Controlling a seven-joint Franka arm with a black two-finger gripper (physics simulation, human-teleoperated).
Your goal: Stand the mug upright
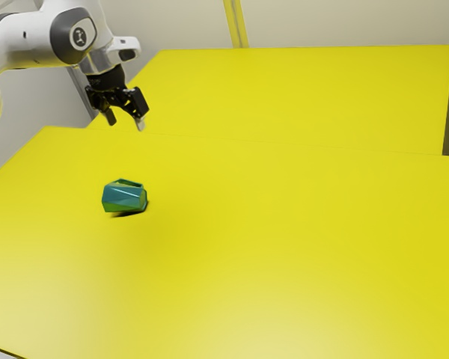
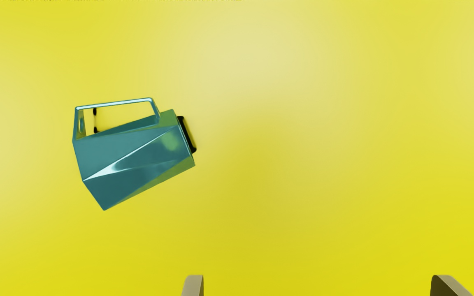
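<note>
One teal, faceted mug [image 1: 124, 197] lies on its side on the counter [image 1: 284, 247], toward the exterior view's left. Its long axis runs roughly between that view's left and right, the narrower end pointing right; I cannot tell which end is the mouth. Its one handle [image 2: 115, 103] is on the side away from the fingertips. One tool [image 1: 126, 124], two fingers spread, hangs above the counter, apart from the mug.

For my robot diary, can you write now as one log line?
black two-finger gripper: open, empty | shiny teal faceted mug: lying on its side on yellow table | upright: not yet
</note>
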